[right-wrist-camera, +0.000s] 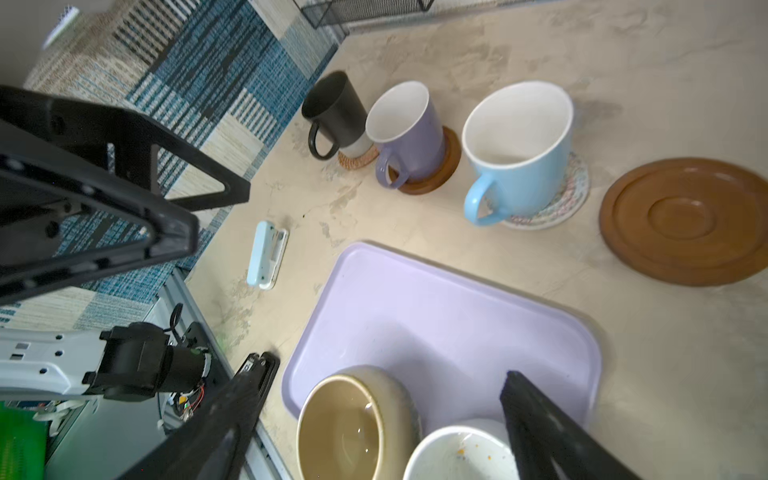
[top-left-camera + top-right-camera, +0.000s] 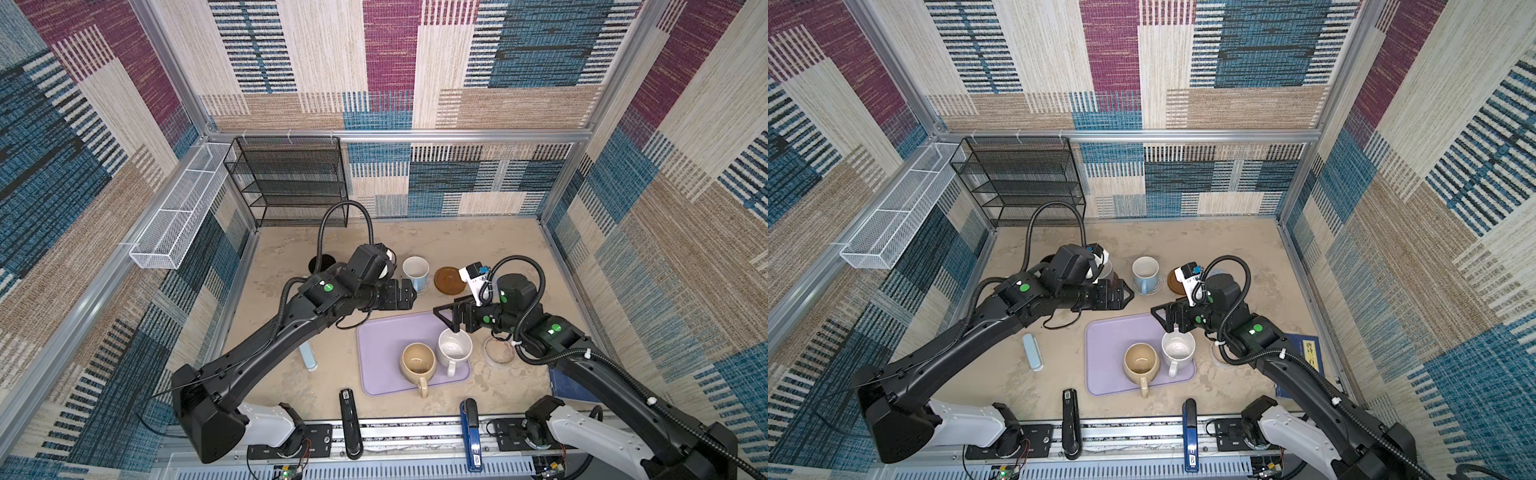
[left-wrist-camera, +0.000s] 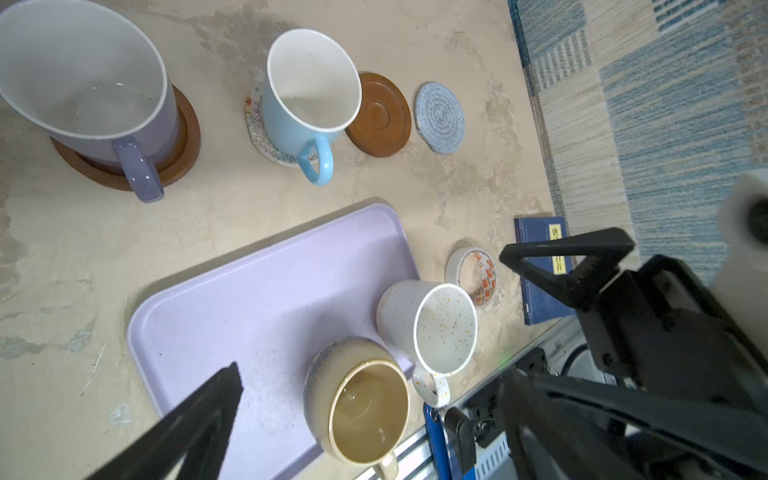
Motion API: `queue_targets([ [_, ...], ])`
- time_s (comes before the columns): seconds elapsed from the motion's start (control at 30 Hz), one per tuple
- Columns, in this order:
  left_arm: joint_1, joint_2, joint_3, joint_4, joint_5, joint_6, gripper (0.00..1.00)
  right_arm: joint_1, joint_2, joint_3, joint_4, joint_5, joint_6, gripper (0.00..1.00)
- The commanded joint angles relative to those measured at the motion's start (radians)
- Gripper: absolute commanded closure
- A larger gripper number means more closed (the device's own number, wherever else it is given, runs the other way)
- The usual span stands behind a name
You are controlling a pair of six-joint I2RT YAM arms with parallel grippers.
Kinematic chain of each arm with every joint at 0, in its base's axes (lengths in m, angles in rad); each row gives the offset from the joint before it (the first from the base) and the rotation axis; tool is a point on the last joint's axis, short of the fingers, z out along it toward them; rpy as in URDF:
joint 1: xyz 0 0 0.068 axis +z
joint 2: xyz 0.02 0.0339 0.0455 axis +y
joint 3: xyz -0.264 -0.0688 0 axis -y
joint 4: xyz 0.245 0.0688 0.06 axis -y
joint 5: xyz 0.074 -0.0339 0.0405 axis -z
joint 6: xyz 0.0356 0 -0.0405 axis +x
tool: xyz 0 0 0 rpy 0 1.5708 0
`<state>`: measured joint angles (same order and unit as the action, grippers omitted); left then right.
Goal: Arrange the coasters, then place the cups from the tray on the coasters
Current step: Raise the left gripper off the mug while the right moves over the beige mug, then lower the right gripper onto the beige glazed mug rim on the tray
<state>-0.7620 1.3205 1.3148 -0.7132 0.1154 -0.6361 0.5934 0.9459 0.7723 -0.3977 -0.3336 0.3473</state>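
On the tray [image 2: 384,345], at its right end, stands the speckled white mug [image 2: 455,348], just beside the beige mug [image 2: 417,363]. The right hand [image 2: 451,318] hovers over its far rim, jaws spread, empty. It should pinch the wall away from the beige mug, lift straight, and set down on the bare wooden coaster [image 2: 451,280] just beyond the tray. The left hand [image 2: 409,294] is open too.

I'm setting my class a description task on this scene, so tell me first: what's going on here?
Two robot arms are unloading mugs from a lavender tray. The black mug, lavender mug and light blue mug already stand on coasters. The beige mug and speckled white mug are on the tray, while a wooden coaster and a blue-grey coaster lie bare. The right gripper hangs open over the speckled white mug. The left gripper is open and empty beside the light blue mug.
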Motion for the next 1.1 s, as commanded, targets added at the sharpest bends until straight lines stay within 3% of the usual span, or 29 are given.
queue_targets([
  [0.0, 0.004, -0.062, -0.058, 0.043, 0.067, 0.018, 0.00, 0.091, -0.005, 0.005, -0.084, 0.142, 0.081, 0.16],
  [0.1, 0.006, -0.107, -0.112, 0.034, 0.081, -0.007, 0.00, 0.163, 0.021, 0.050, -0.181, 0.212, 0.101, 0.17],
  [0.3, 0.006, -0.157, -0.224, 0.091, 0.220, -0.123, 0.00, 0.284, 0.043, 0.096, -0.265, 0.248, 0.180, 0.29],
  [0.5, 0.006, -0.198, -0.276, 0.014, 0.150, -0.134, 0.01, 0.471, 0.101, 0.064, -0.262, 0.303, 0.331, 0.37],
  [0.67, 0.005, -0.221, -0.322, 0.021, 0.166, -0.165, 0.02, 0.609, 0.153, 0.039, -0.261, 0.334, 0.466, 0.42],
  [0.83, 0.004, -0.245, -0.357, 0.021, 0.156, -0.176, 0.02, 0.649, 0.159, -0.025, -0.220, 0.340, 0.545, 0.43],
  [1.07, 0.003, -0.242, -0.399, 0.045, 0.165, -0.192, 0.02, 0.651, 0.227, -0.056, -0.120, 0.329, 0.539, 0.48],
])
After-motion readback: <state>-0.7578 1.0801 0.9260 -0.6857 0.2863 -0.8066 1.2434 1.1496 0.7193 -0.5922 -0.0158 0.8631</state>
